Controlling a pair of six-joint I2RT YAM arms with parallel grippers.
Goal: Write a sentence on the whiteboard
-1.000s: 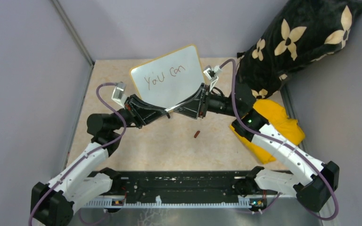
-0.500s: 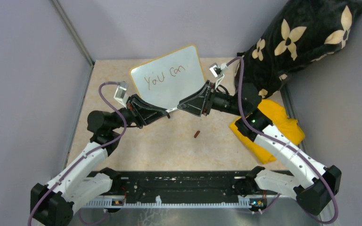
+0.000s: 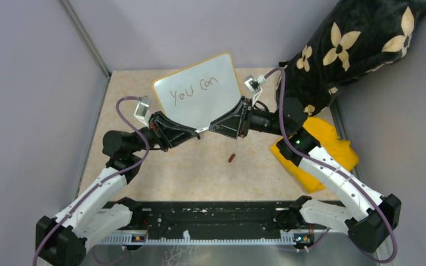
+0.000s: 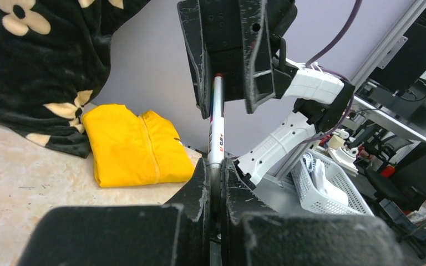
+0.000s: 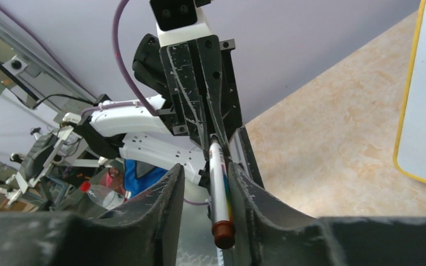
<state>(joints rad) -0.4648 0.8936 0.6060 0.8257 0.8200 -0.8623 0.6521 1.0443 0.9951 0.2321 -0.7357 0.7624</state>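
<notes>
The left gripper point(image 3: 197, 131) is pressed together on a white marker point(image 3: 204, 129) above the middle of the bench point(image 3: 161, 172), pinching the barrel so that it sticks out straight ahead of the fingers. The right gripper point(image 3: 213, 126) meets it tip to tip from the right; in the right wrist view its fingers point(image 5: 177, 183) stand spread on either side of the marker's reddish-brown end, with a clear gap on one side, so they are not clamped on it. On the near side of the two grippers a small reddish-brown cap point(image 3: 232, 158) lies alone on the bench. Beyond the grippers, toward the far edge, sits the whiteboard point(image 3: 213, 105), turned a little askew; whether it lies flat or is propped up I cannot tell. Of the sentence point(image 3: 194, 88), only the dark handwritten words "You can" show, across its upper half. A folded yellow garment point(image 3: 324, 147) lies at the right edge, and black fabric with cream flowers point(image 3: 355, 50) is heaped at the far right corner.
</notes>
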